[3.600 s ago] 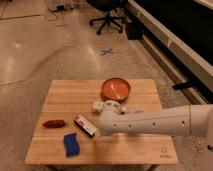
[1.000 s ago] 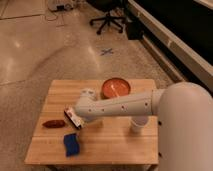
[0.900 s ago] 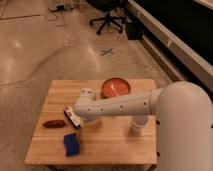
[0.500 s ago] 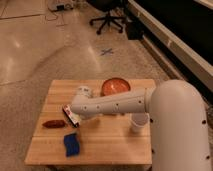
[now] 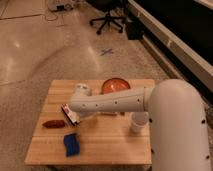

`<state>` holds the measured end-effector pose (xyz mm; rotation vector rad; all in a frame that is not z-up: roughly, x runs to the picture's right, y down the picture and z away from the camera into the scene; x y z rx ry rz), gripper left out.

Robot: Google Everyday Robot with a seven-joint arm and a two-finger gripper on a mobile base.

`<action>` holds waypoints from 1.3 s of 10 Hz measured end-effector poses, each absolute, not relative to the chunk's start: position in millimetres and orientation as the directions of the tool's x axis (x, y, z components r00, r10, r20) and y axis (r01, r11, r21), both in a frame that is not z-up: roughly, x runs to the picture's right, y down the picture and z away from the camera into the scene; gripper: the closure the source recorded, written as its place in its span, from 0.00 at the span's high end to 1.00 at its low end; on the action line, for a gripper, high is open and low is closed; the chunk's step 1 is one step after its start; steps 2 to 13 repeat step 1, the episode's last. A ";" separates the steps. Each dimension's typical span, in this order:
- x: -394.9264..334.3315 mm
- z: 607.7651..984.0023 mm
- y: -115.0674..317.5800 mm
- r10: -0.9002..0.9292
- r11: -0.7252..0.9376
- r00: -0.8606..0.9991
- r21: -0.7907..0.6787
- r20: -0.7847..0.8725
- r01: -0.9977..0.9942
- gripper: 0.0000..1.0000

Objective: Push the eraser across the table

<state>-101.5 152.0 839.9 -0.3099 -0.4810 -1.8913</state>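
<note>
The eraser, a small black block with a red-and-white label, lies on the left half of the light wooden table. My white arm reaches in from the right and crosses the middle of the table. My gripper is at the arm's left end, right against the eraser's right side. The arm covers most of the gripper.
A blue wavy pad lies near the front left. A reddish-brown object lies at the left edge. An orange bowl stands at the back, and a white cup to the right. An office chair stands on the floor beyond.
My arm has swept left across the table. The eraser has moved left and slightly towards the back with the gripper. The other objects have not moved.
</note>
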 end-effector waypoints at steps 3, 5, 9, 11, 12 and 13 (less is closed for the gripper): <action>-99.1 838.9 151.7 -0.827 -0.308 -0.358 0.183 0.434 0.934 0.80; -99.1 838.9 151.7 -0.827 -0.308 -0.358 0.183 0.434 0.934 0.80; -99.1 838.9 151.7 -0.827 -0.308 -0.358 0.183 0.434 0.934 0.80; -99.1 838.9 151.7 -0.827 -0.308 -0.358 0.183 0.434 0.934 0.80; -99.1 838.9 151.7 -0.827 -0.308 -0.358 0.183 0.434 0.934 0.80; -99.1 838.9 151.7 -0.827 -0.308 -0.358 0.183 0.434 0.934 0.80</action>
